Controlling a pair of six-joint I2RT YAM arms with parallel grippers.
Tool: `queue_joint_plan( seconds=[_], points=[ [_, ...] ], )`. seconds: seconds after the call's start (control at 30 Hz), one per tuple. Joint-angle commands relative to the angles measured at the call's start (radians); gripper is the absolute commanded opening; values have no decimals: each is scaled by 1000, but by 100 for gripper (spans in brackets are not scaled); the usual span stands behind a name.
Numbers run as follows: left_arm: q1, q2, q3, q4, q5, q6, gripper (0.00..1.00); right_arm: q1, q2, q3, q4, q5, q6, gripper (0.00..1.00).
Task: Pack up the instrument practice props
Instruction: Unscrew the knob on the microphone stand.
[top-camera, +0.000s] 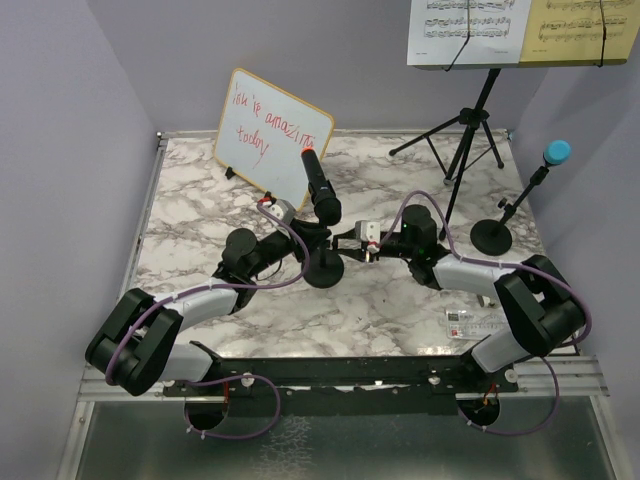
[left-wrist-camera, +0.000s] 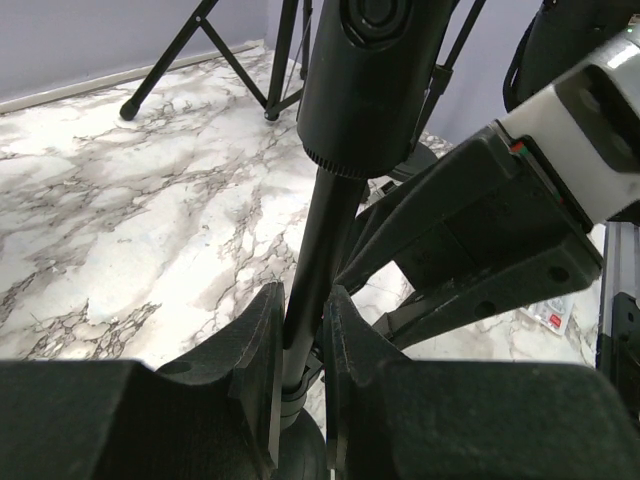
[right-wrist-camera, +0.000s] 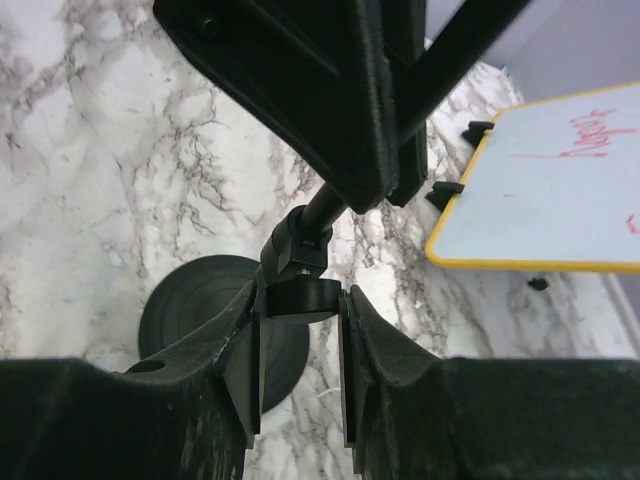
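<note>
A black microphone (top-camera: 321, 187) (left-wrist-camera: 368, 80) leans in a small black mic holder whose round base (top-camera: 323, 269) (right-wrist-camera: 195, 312) rests mid-table. My left gripper (top-camera: 304, 239) (left-wrist-camera: 303, 300) is shut on the holder's thin stem (left-wrist-camera: 318, 240). From the right, my right gripper (top-camera: 346, 240) (right-wrist-camera: 298, 300) is shut on the knob (right-wrist-camera: 300, 296) at the holder's joint. A blue microphone (top-camera: 556, 152) stands in a second holder (top-camera: 492, 236) at the right. At the back right, white sheet music (top-camera: 468, 30) and yellow sheet music (top-camera: 582, 30) sit on the tripod music desk (top-camera: 468, 130).
The wood-framed whiteboard (top-camera: 272, 128) (right-wrist-camera: 540, 200) with red writing leans at the back left. A small stapler and a clear ruler (top-camera: 472, 321) lie near the front right edge. The tripod's legs (left-wrist-camera: 215, 50) spread over the marble behind the held holder.
</note>
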Motion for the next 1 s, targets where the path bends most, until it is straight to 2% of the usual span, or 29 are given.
queue_joint_plan(
  seconds=[0.0,0.23,0.4,0.6,0.73,0.97],
  points=[
    [-6,9,17,-3,4,-55,0,38,-22,-51,-144,7,-283,1],
    [-6,14,24,-6,15,-60,0,126,-44,-83,-119,278,-491,1],
    [-2,6,25,-17,14,-56,0,220,-38,-146,39,495,-669,1],
    [-2,5,28,-21,20,-57,0,304,38,-238,350,705,-935,1],
    [-1,4,29,-24,23,-59,0,337,113,-267,534,742,-1029,1],
    [-2,0,31,-30,25,-62,0,381,153,-246,506,804,-1178,1]
  ],
)
